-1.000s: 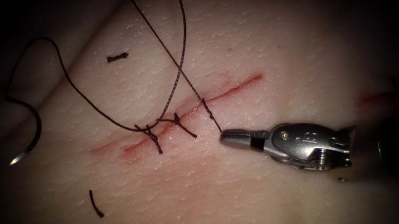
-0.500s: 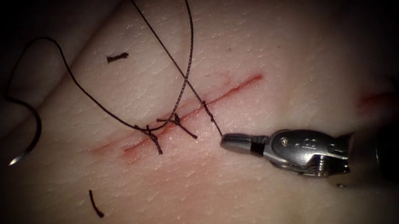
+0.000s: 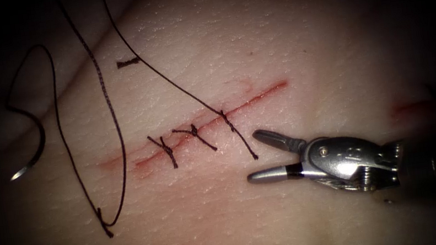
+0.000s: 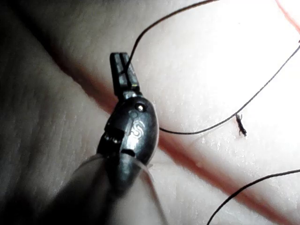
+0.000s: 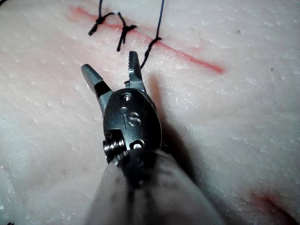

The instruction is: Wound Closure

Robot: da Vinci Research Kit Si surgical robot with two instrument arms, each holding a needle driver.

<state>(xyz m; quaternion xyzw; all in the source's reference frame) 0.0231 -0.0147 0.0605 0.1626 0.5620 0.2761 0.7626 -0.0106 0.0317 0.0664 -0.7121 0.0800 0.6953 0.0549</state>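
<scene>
On the tissue (image 3: 285, 36), the cut (image 3: 259, 94) bears three knotted stitches (image 3: 195, 133). My right tool (image 3: 252, 156) stands open just right of the third stitch and holds nothing; the short thread tail (image 3: 247, 145) lies free between its jaws. The right wrist view shows the same open tool (image 5: 111, 65) below the stitches (image 5: 124, 30). My left tool (image 4: 121, 63) is shut on the thread (image 4: 140, 35). From the third stitch the long thread (image 3: 156, 74) runs up and to the left. The curved needle (image 3: 37, 144) lies loose on the tissue far left of the cut, held by neither tool.
A second strand (image 3: 111, 113) drops to a low loop left of the cut and climbs back toward the needle. A cut end of thread (image 3: 127, 63) lies above the stitches, and the same one shows in the left wrist view. A red mark (image 3: 411, 110) sits at the right.
The right tool's jaws have opened and let go of the thread tail. The long strands have swung left, and the loop that lay over the stitches is gone.
</scene>
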